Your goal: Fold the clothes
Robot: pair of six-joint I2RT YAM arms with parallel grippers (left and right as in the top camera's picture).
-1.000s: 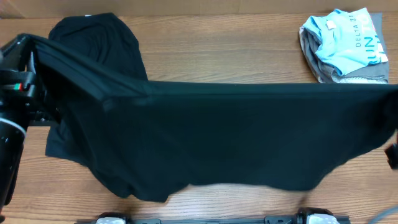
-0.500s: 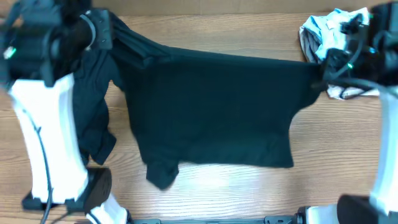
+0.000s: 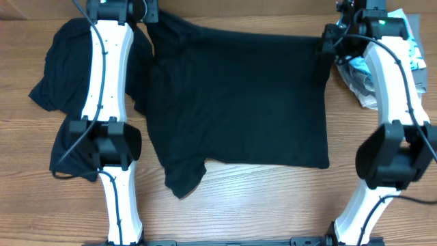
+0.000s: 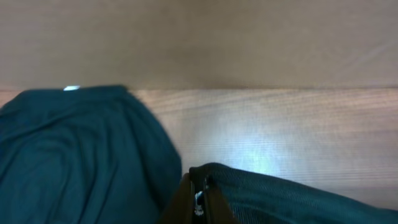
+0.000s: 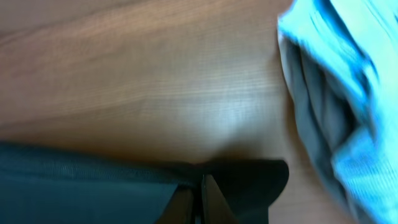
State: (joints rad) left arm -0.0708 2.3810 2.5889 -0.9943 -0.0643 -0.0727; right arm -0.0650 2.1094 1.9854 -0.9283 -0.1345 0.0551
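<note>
A large black shirt (image 3: 239, 102) hangs across the middle of the table, its far edge held up and its near part on the table. My left gripper (image 3: 151, 15) is shut on its far left corner, and the pinched black edge shows in the left wrist view (image 4: 280, 193) at my fingers (image 4: 198, 200). My right gripper (image 3: 328, 37) is shut on its far right corner, which also shows in the right wrist view (image 5: 124, 186) at my fingers (image 5: 200, 199). A second black garment (image 3: 61, 89) lies crumpled at the left, partly under my left arm; it fills the left of the left wrist view (image 4: 81, 155).
A light-blue shirt with white lettering (image 3: 410, 41) lies on folded grey clothes (image 3: 362, 89) at the far right corner, close to my right gripper; it also shows in the right wrist view (image 5: 348, 93). Both white arms reach over the table's sides.
Both grippers have carried the black shirt away from the front edge to the far side and lowered it, so its near part now lies on the table, the far edge still held up. The arms are now stretched out over the table.
</note>
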